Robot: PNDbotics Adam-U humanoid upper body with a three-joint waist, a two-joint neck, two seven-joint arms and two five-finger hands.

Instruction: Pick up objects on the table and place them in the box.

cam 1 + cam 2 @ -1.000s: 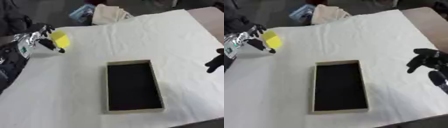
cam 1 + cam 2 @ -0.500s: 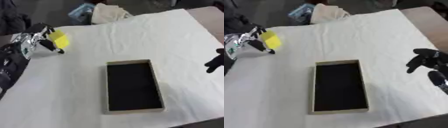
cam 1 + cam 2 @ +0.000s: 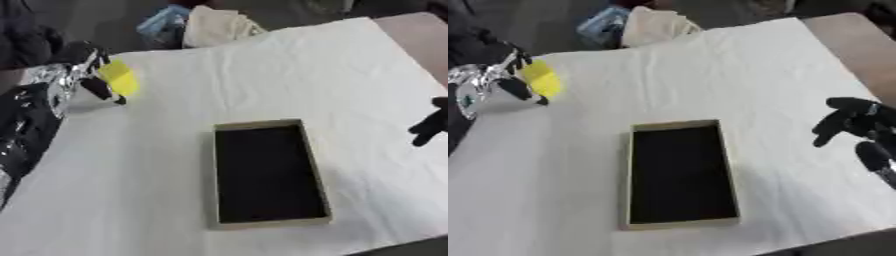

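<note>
At the upper left of the frame, the robot's left hand (image 3: 74,82) has its fingers curled around a small yellow block (image 3: 118,79). The long, shallow, black-lined cardboard box (image 3: 267,173) lies toward the lower right of it, long axis running top to bottom. The right hand (image 3: 855,125) idles at the right edge, fingers spread open, empty.

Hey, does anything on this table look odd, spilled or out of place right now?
Nothing spilled or damaged. The box lies flat, slightly askew on the white cloth, with nothing visible inside. The left hand holds the yellow object at the far left edge.
</note>
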